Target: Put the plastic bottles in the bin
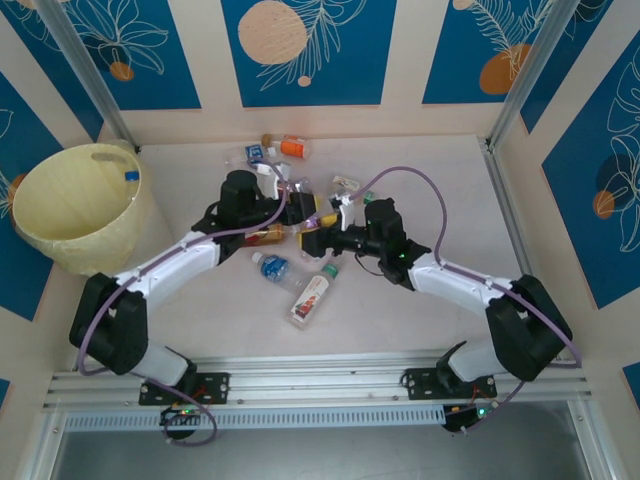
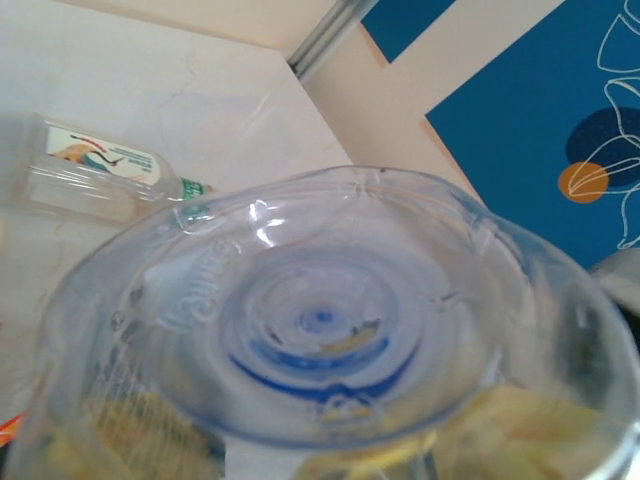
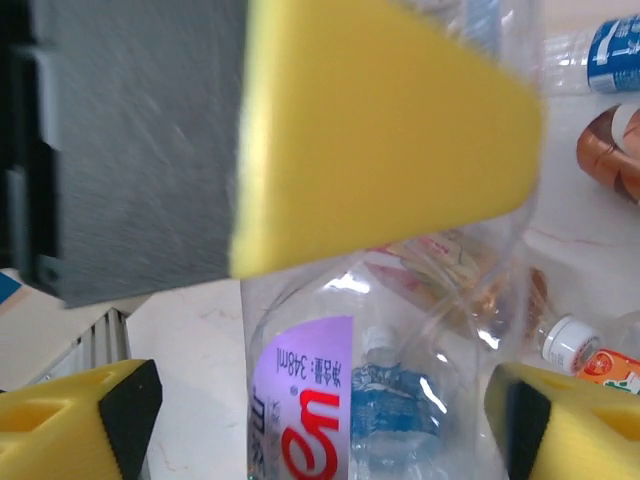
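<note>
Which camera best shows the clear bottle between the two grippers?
Right wrist: the bottle shows side-on, its purple label plain. Left wrist gives its base close up; in top external it is tiny, hard to make out.

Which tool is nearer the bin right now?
Left. The left tool is mid-table, right of the bin; the right tool reaches in close beside it, from the right.

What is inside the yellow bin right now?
From above, the bin looks mostly bare inside. One small blue-and-white thing, probably a bottle, sits against its right inner wall. The near wall hides the near part of its floor.
</note>
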Available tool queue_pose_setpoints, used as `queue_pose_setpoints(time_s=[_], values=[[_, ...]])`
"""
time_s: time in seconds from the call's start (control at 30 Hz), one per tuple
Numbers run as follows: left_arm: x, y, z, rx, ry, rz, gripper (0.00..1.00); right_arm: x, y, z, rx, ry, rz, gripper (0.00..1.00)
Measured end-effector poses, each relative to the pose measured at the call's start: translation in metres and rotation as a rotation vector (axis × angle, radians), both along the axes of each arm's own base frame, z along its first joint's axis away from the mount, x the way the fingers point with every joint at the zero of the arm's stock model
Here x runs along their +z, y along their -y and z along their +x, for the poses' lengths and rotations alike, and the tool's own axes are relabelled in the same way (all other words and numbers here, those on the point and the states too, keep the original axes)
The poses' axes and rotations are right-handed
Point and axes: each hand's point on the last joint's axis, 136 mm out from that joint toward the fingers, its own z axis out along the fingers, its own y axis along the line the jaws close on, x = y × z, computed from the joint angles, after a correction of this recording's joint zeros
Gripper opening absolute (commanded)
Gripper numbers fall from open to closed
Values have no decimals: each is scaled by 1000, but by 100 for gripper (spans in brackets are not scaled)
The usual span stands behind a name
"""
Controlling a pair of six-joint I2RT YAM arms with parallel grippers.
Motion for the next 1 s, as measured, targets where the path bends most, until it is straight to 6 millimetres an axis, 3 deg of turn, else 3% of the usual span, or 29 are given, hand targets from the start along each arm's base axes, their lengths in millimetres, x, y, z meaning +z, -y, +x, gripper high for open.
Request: queue_pose_setpoints(time_s=[0.17,0.3,0.4,0.53,0.63,0.8,0.9,1.0], values=[[28,-32,-6,99,116,103,49,47,23,-1,-91,135,30,99],[78,-72,-5,266,283,222,49,70,52,11,-260,206,28,99],[126,-113,-1,457,429,319,47,57,78,25,-415,179,-4,99],[185,-172,0,719,573,451,48,13,114,40,-588,70,-65,99],[215,-213,0,899,634,556,48,-11,134,44,-665,0,-95,99],[223,-294,8,1176,571,724,48,-14,151,49,-729,-32,-88,100],[213,-340,9,1307,481,828,48,-13,158,51,-749,-44,-92,100],[201,-374,2,1392,399,941,48,-10,164,55,-769,-48,-83,100]])
